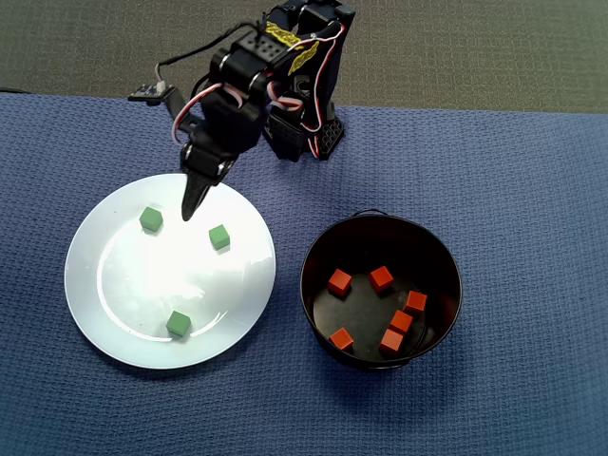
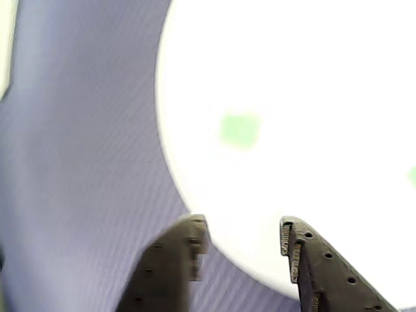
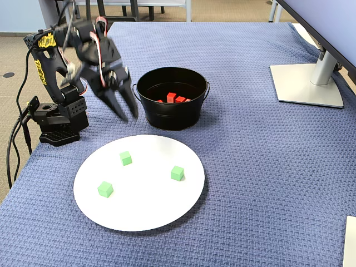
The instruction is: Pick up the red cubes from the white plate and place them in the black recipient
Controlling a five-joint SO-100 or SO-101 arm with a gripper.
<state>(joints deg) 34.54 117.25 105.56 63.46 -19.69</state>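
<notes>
Several red cubes (image 1: 381, 277) lie on the floor of the black recipient (image 1: 328, 249), at the right in the overhead view; some show inside it in the fixed view (image 3: 175, 98). The white plate (image 1: 123, 285) holds no red cube, only three green cubes (image 1: 151, 219) (image 1: 219, 237) (image 1: 178, 323). My gripper (image 1: 193, 204) hangs above the plate's far edge, between two green cubes, open and empty. In the wrist view its fingers (image 2: 188, 247) stand apart over the plate's rim, with a blurred green cube (image 2: 239, 129) ahead.
The arm's base (image 3: 55, 122) stands at the back left of the blue cloth (image 3: 267, 167). A monitor foot (image 3: 308, 83) sits at the far right in the fixed view. The pot (image 3: 167, 117) stands close beside the plate (image 3: 144, 206).
</notes>
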